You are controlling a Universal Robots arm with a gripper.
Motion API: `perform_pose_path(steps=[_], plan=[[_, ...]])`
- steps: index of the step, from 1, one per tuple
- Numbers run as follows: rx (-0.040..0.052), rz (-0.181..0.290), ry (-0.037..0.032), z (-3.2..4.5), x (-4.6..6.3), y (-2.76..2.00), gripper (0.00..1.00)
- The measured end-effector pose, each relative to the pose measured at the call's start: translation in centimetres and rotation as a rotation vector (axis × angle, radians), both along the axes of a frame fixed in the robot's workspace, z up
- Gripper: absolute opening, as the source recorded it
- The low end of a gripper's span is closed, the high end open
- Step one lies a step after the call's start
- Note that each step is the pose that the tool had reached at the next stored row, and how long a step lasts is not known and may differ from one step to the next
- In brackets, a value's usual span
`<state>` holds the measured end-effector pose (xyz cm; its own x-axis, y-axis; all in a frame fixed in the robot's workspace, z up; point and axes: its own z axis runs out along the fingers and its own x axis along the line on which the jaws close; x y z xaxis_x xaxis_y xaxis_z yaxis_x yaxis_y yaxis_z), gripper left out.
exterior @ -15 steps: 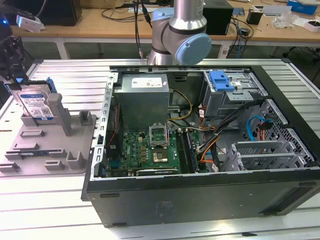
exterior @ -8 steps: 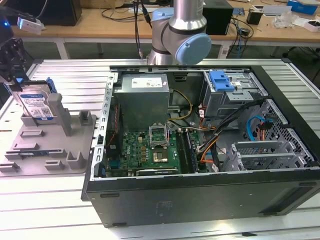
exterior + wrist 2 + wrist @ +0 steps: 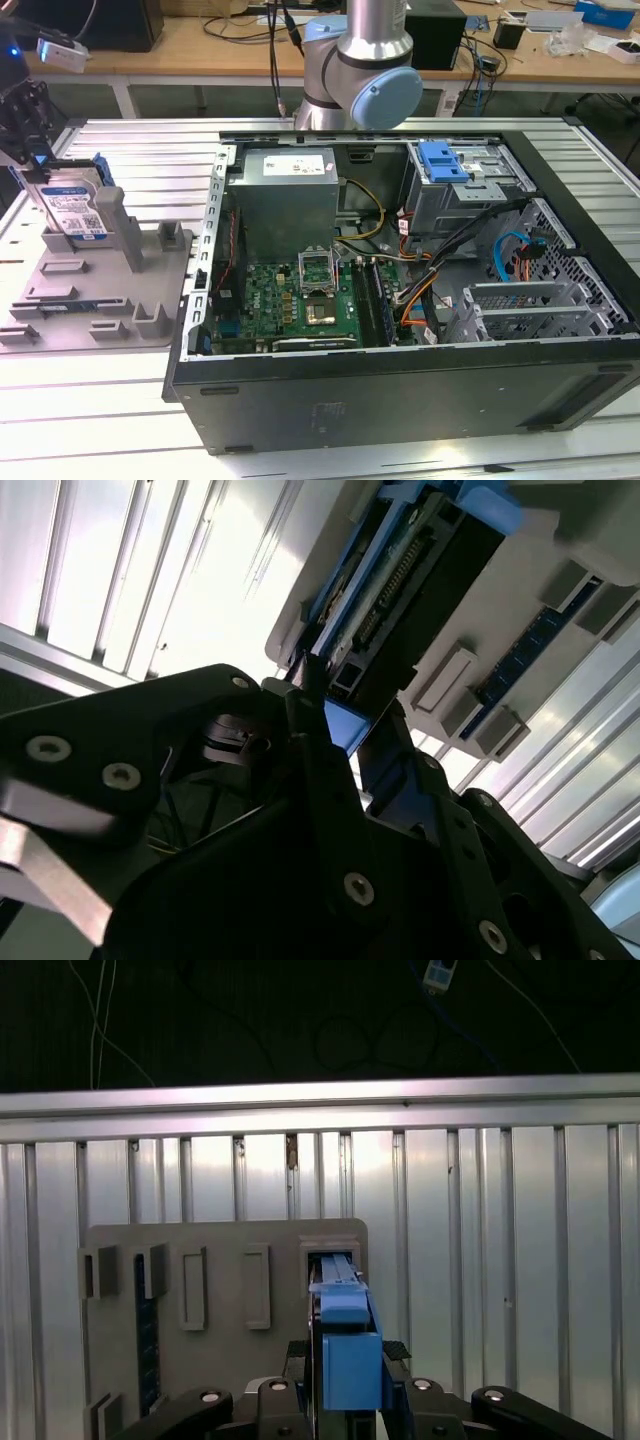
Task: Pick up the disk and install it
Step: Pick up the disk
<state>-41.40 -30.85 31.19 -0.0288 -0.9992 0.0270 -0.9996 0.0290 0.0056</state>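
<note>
**A:** Hand state?
**B:** Black robot hand [image 3: 38, 162] is narrow, clamped on the top end of the flat rectangular silver disk [image 3: 75, 212] with a white-and-blue label and blue plastic rail. In the first wrist view its fingers [image 3: 396, 1352] sit against both sides of the blue rail.
**A:** Where's the disk?
**B:** Standing upright in a slot of the grey plastic fixture with upright posts [image 3: 150, 300], near the edge of the ribbed metal surface [image 3: 150, 150] on the exterior view's left.
**A:** Anything else?
**B:** Open black computer case [image 3: 400, 400] lies just beside the fixture. A blue plastic bracket [image 3: 445, 160] sits on top of its metal drive cage [image 3: 450, 205].
</note>
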Motion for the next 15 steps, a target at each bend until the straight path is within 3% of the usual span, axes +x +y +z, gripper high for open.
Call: perform_pose_path(steps=[15], plan=[[0.0000, 0.000, 0.0000, -1.01, -0.16, 0.00, 0.39]])
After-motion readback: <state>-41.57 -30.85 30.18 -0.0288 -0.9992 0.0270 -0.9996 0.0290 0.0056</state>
